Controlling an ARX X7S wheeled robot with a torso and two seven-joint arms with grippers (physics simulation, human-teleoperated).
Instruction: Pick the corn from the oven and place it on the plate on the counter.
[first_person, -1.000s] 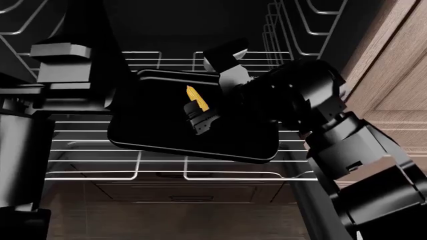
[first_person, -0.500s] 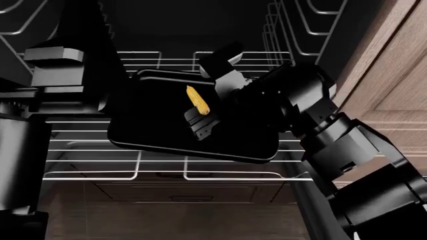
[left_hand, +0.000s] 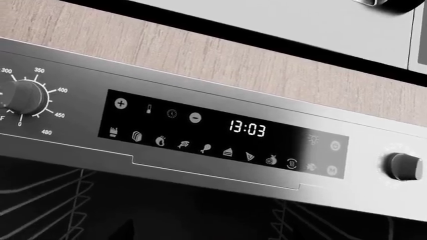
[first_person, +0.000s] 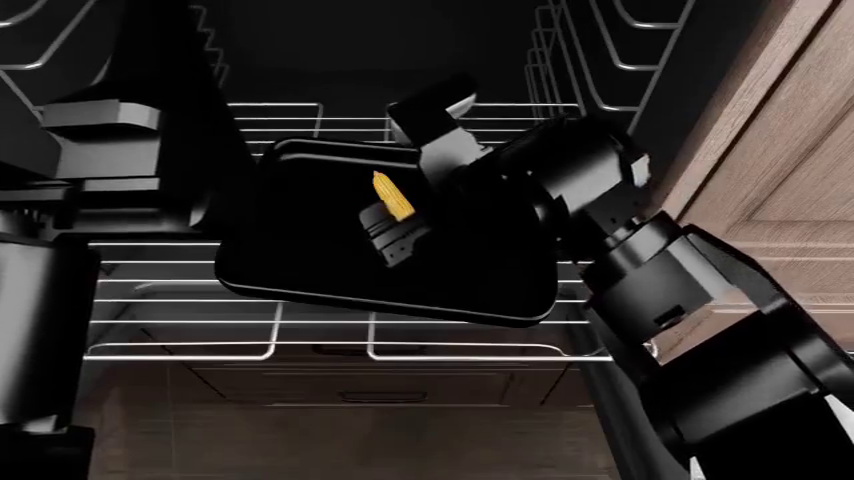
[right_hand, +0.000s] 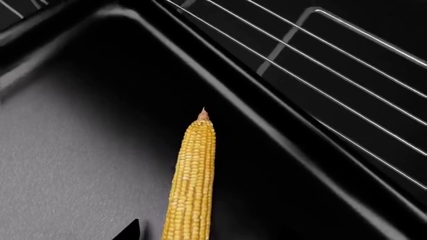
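Note:
The corn lies on a black baking tray on a wire rack inside the dark oven. My right gripper is open and straddles the cob. One finger covers the cob's near end and the other stands beyond it. In the right wrist view the corn runs lengthwise between the jaws, with one fingertip apart from it on the tray. My left arm is raised at the left; its wrist view shows the oven's control panel. Plate and counter are out of view.
The oven's control panel with a clock and knobs faces the left wrist camera. Wire side rails line the cavity walls. A brown wood-grain cabinet flanks the oven on the right. The tray's raised rim runs close beside the corn.
My right arm has shifted left and deeper into the oven, bringing the near finger over the corn's lower end. The corn and tray have not moved.

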